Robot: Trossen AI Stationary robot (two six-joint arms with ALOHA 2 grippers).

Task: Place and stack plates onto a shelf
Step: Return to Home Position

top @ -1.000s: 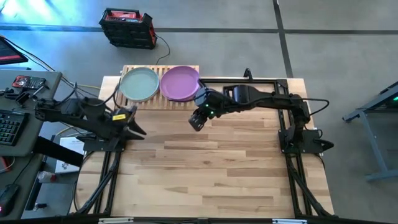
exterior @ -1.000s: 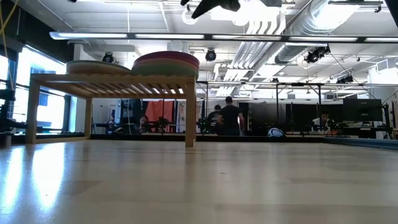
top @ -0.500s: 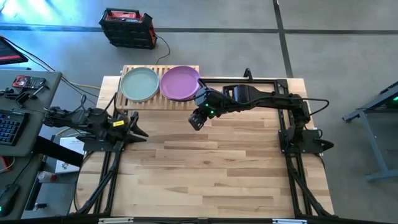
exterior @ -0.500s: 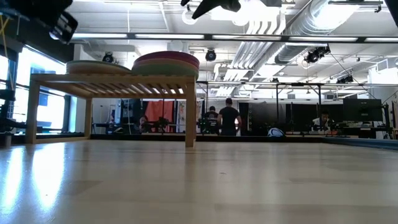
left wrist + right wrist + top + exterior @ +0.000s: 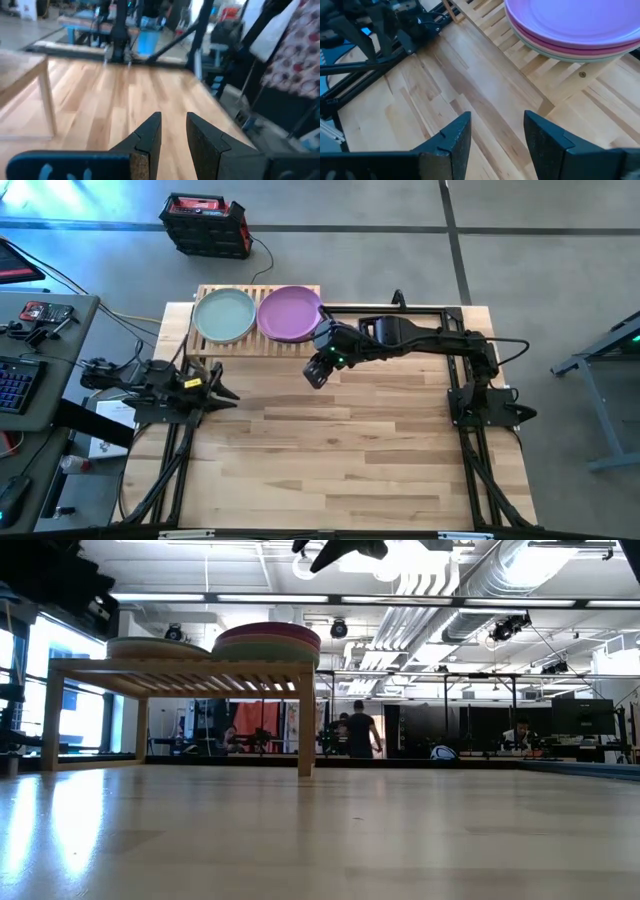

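The shelf (image 5: pixel 258 330), a low slatted wooden rack, stands on its legs at the table's far left. It bears two stacks of plates: one with a pale green plate (image 5: pixel 224 315) on top, and to its right one topped by a purple plate (image 5: pixel 290 313) (image 5: pixel 570 25). My right gripper (image 5: pixel 316 377) (image 5: pixel 497 132) hangs open above the table, just near of the shelf's right corner, with nothing between its fingers. My left gripper (image 5: pixel 228 390) (image 5: pixel 174 135) is held well above the table's left edge, open and empty, pointing nearly level across the table.
Black frame rails (image 5: pixel 400 310) run along the table's far right and down both sides. A desk with a keyboard (image 5: pixel 15 380) stands beyond the left edge, and a black-and-red case (image 5: pixel 205 225) sits on the floor behind. The tabletop's middle and near part (image 5: pixel 340 460) lie bare.
My left arm has folded back and sunk toward the table's left edge, and its gripper now points more level. The gap between its fingers is unchanged. My right gripper and the plates have kept still.
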